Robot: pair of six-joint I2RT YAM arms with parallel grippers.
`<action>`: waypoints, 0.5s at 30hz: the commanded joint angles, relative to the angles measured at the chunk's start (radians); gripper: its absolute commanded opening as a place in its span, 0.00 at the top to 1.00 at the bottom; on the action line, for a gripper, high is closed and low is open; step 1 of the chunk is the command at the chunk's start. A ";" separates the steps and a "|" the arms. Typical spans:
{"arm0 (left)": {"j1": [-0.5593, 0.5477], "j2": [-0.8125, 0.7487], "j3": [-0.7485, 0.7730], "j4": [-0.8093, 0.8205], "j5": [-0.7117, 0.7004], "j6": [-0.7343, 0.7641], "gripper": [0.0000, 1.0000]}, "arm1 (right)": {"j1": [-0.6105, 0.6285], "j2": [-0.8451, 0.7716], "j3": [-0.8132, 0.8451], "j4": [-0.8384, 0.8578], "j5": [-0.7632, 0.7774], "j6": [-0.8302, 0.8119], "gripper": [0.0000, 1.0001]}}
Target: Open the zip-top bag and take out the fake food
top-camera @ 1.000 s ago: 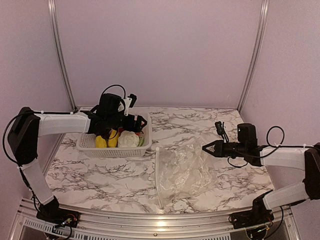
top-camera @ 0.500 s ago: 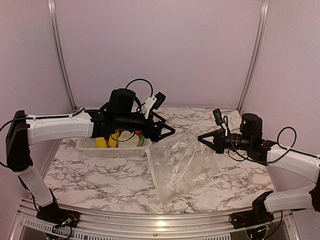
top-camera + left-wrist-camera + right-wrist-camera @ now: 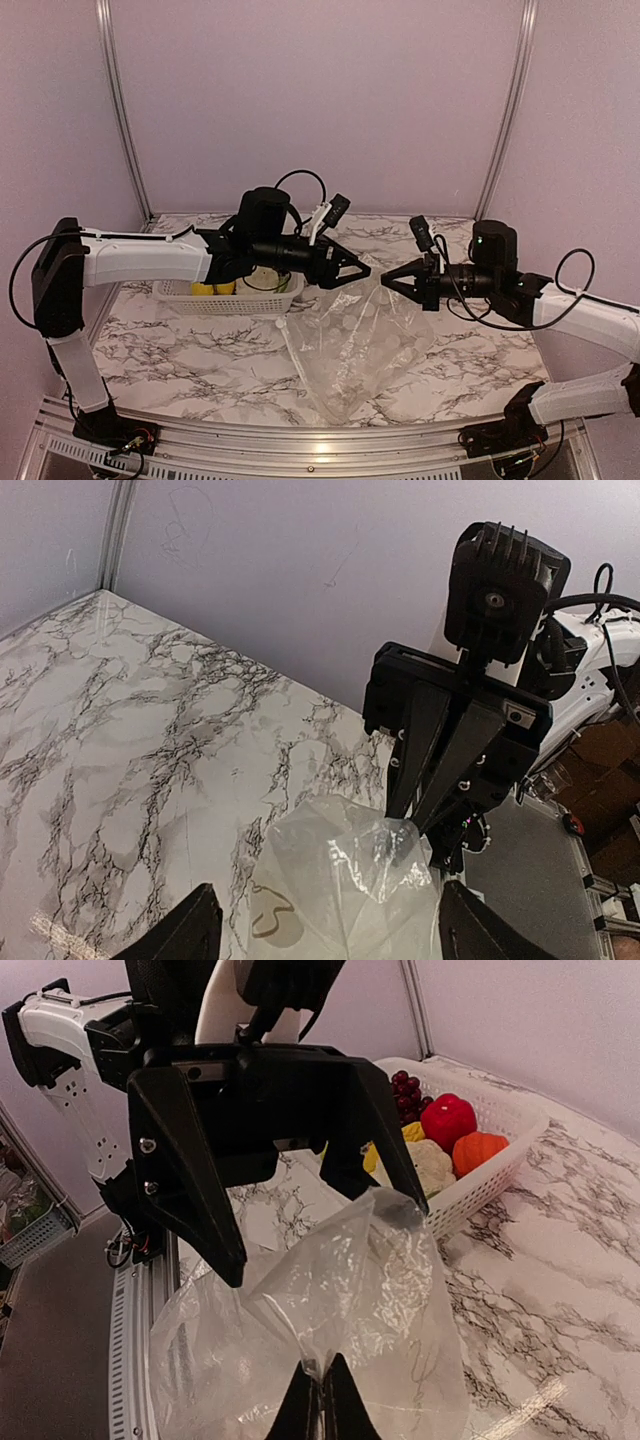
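The zip-top bag [image 3: 350, 345] is clear and crinkly, and hangs over the table with its lower end on the marble. My right gripper [image 3: 390, 279] is shut on the bag's top fold, as the right wrist view [image 3: 321, 1375] shows. My left gripper [image 3: 356, 277] is open and empty just left of that pinch, its fingers either side of the bag's upper part [image 3: 345, 880] without touching it. The fake food [image 3: 440, 1135] lies in the white basket [image 3: 495, 1175]: purple grapes, red, orange and yellow pieces, white cauliflower. I see no food inside the bag.
The white perforated basket [image 3: 228, 299] stands at the back left, under my left arm. Metal frame posts [image 3: 118, 110] and purple walls close the back. A metal rail [image 3: 300, 440] runs along the table's near edge.
My left arm has swung right from the basket to the bag, its gripper open. My right gripper has lifted the bag's top up and to the left.
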 commanded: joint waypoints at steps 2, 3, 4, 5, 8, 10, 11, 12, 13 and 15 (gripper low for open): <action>-0.010 0.047 0.045 0.055 0.041 -0.057 0.30 | 0.024 0.007 0.039 -0.020 0.012 -0.024 0.97; -0.010 0.048 0.045 0.055 0.042 -0.059 0.35 | 0.025 0.007 0.041 -0.022 0.011 -0.024 0.96; -0.010 0.047 0.041 0.060 0.041 -0.062 0.41 | 0.027 0.007 0.041 -0.024 0.010 -0.025 0.97; -0.009 0.043 0.035 0.069 0.043 -0.067 0.49 | 0.027 0.007 0.040 -0.026 0.009 -0.025 0.97; -0.009 0.025 0.002 0.110 0.046 -0.075 0.69 | 0.026 0.002 0.038 -0.025 0.011 -0.022 0.97; -0.005 0.015 -0.015 0.119 0.049 -0.075 0.83 | 0.027 -0.005 0.036 -0.026 0.017 -0.016 0.95; -0.001 0.006 -0.029 0.128 0.051 -0.077 0.89 | 0.027 -0.013 0.034 -0.026 0.021 -0.010 0.94; 0.005 -0.002 -0.048 0.150 0.054 -0.085 0.94 | 0.027 -0.021 0.031 -0.026 0.029 -0.004 0.93; 0.013 -0.012 -0.067 0.173 0.058 -0.098 0.98 | 0.026 -0.031 0.027 -0.027 0.037 0.001 0.93; 0.028 -0.029 -0.095 0.194 0.059 -0.115 1.00 | 0.025 -0.050 0.020 -0.030 0.057 0.017 0.87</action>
